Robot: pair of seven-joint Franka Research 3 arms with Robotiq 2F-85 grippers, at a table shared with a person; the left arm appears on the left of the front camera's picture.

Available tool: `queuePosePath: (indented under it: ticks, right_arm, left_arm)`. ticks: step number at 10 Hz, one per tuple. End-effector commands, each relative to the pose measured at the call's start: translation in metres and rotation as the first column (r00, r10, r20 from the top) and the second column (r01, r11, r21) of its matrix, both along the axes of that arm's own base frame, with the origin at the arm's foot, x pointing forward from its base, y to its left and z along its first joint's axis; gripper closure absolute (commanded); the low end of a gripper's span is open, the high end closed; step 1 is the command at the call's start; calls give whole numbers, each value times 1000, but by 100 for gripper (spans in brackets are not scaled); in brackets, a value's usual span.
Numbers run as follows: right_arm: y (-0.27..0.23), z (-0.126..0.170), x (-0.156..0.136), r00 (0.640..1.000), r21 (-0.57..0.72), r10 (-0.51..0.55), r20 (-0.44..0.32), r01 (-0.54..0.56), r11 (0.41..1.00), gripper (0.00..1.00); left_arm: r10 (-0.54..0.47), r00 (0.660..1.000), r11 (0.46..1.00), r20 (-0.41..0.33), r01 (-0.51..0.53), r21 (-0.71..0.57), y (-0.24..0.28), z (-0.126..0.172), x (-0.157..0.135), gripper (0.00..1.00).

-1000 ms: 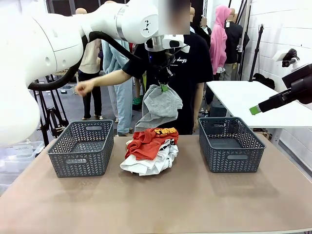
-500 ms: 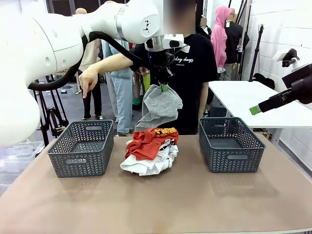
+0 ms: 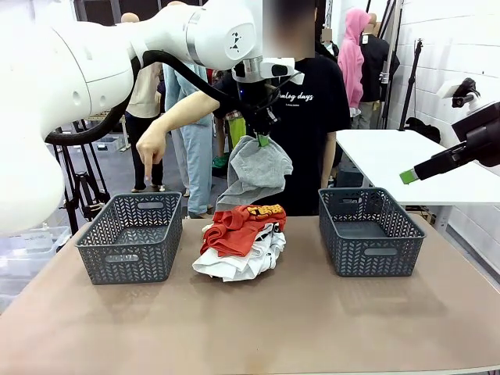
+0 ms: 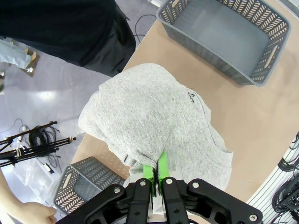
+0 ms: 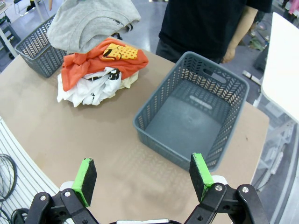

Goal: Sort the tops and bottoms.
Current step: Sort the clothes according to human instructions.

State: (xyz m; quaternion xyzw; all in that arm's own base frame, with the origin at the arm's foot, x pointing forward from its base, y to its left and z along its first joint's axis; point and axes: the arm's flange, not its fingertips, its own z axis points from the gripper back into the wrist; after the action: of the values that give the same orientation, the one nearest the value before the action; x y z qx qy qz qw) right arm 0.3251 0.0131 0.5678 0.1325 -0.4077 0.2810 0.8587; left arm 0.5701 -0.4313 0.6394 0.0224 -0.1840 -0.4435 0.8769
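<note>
The soft knit garment (image 3: 258, 168) is showing heather grey; the crumpled T-shirt (image 3: 230, 234) is showing red-orange with a yellow-black graphic.

A grey soft garment (image 3: 256, 173) hangs in the air, pinched shut at its top by the left gripper (image 3: 264, 141). It droops in loose folds, and its low end reaches down to the pile under it. The pile sits in the middle of the table (image 3: 312, 328), nearer the far edge. On top lies a crumpled red-orange T-shirt (image 3: 234, 228) with a yellow and black picture. Under it lies a bunched white T-shirt (image 3: 238, 266) with black letters.
</note>
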Motion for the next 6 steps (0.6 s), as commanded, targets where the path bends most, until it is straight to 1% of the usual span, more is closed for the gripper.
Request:
queuePosePath:
  ticks: [1,5,6]
  right_arm:
    - [-1,-2,0,1000,7,11,-6,-11,1000,0]
    - [-1,-2,0,1000,7,11,-6,-11,1000,0]
    - [-1,-2,0,1000,7,11,-6,-11,1000,0]
  left_arm:
    - [1,1000,1000,4,-1,-2,1,3,-1,100]
    - [0,1000,1000,0,0,0,0,0,0,100]
    - [24,999,1000,44,-25,18,12,17,-20,100]
